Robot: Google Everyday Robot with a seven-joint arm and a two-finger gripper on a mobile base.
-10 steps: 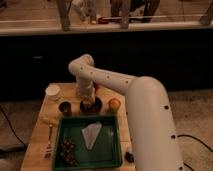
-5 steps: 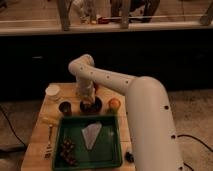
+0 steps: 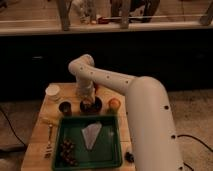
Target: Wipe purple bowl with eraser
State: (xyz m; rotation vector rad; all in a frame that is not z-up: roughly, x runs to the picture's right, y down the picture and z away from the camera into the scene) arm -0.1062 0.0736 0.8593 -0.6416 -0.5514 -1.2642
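Your end effector [image 3: 88,101] is above the round, shallow dark purple bowl [image 3: 91,106], which sits on the wooden desk [image 3: 36,134] just behind the green plastic tray [image 3: 109,150], between the small dark cup [image 3: 65,107] and the round orange-red fruit [image 3: 114,104]. The end effector is nearly shut, but you cannot tell whether it has the small pale tan eraser; a pale patch shows in the bowl, but it is too indistinct to name. By my judgement you are in the wiping step itself, with strokes and a lift-out left. Room is tight: cup and fruit flank the bowl closely, the tray rim lies just in front, and a white cup [image 3: 52,92] stands near the desk's far left edge.
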